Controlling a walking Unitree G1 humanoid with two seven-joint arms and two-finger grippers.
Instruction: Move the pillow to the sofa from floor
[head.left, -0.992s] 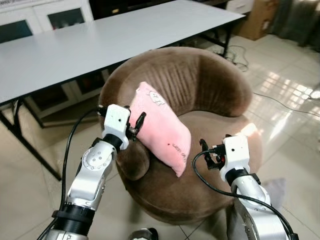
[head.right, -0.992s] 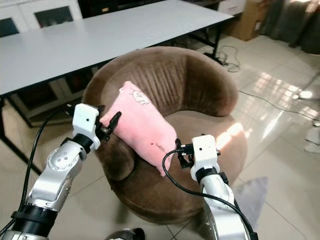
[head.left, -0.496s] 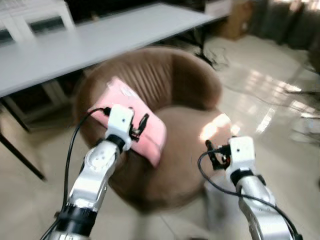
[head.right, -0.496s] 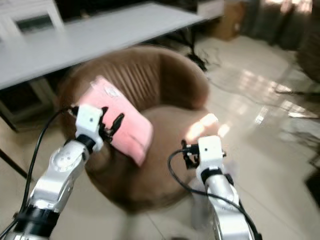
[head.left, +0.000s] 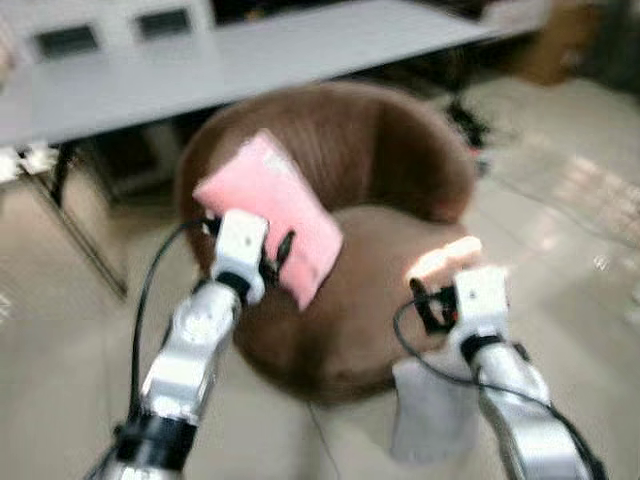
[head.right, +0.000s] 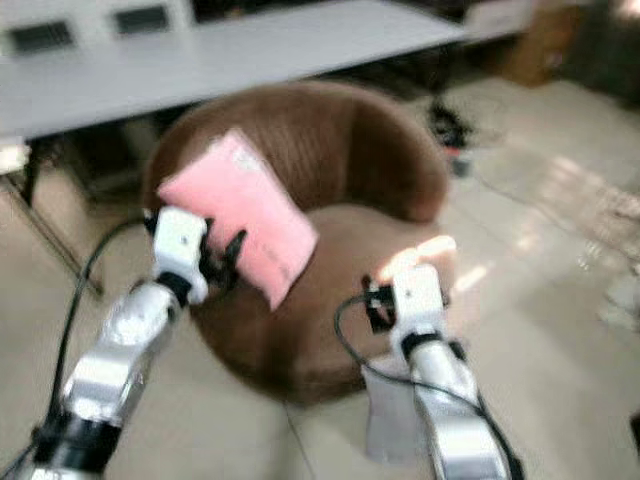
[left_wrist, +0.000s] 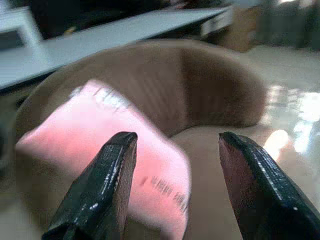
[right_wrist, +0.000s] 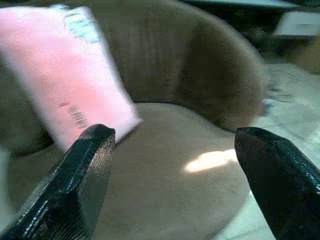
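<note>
Two silver arms reach out toward a round brown sofa chair (head.left: 370, 200), and the head views are blurred. A pink pillow (head.left: 268, 213) already sits on the chair, propped at a tilt against the curved backrest and the arm at the chair's left side, with its lower corner hanging over the seat cushion. The left gripper (head.left: 277, 256) is raised just beside the pillow's lower left edge, near the chair's left rim; whether a fingertip touches the fabric I cannot tell. From its wrist view the two black fingers (left_wrist: 102, 190) stand wide apart with nothing between them, the pillow (left_wrist: 105, 150) lying beyond them against the brown backrest. The right gripper (head.left: 425, 308) hovers at the chair's front right edge, close to a bright patch of sunlight on the seat; its fingers (right_wrist: 75, 185) are likewise spread wide and empty, looking over the seat cushion toward the pillow (right_wrist: 70, 75). Behind the chair runs a long grey table (head.left: 200, 60) with dark legs, its near edge just above the backrest. Pale glossy floor tiles (head.left: 560, 200) lie to the right, and black cables (head.left: 150, 300) trail from both wrists.
</note>
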